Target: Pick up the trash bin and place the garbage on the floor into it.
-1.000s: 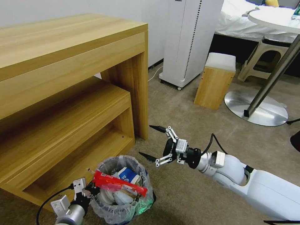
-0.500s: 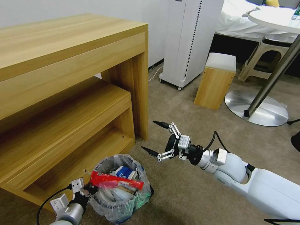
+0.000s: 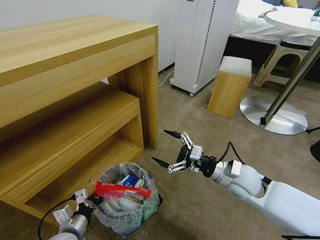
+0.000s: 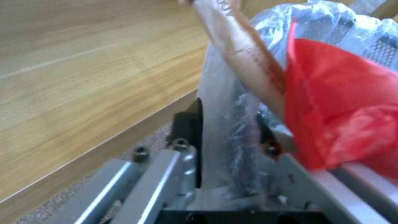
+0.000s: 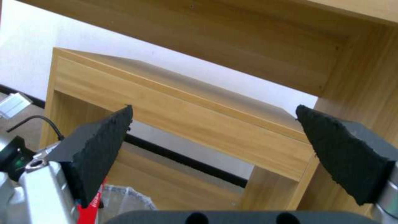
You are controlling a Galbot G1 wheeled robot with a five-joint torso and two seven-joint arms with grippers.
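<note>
1. At the lower left, beside the low wooden shelf (image 3: pixel 70 140), my left gripper (image 3: pixel 90 202) is opening at the rim of the trash bin (image 3: pixel 125 218), its fingers parting with the clear plastic liner (image 4: pixel 224 130) and the bin wall between them.
2. The trash bin stands on the carpet (image 3: pixel 200 110) just in front of the shelf's open bottom, tilted a little and full of garbage: a red wrapper (image 3: pixel 121 191) lies across the top, a blue-white cup (image 3: pixel 130 181) behind it, and a white slipper (image 3: pixel 115 204) below.
3. Right of the bin, well apart from it, my right gripper (image 3: pixel 164 147) hovers above the carpet with its black fingertips (image 5: pixel 104 146) spread wide, holding nothing.
</note>
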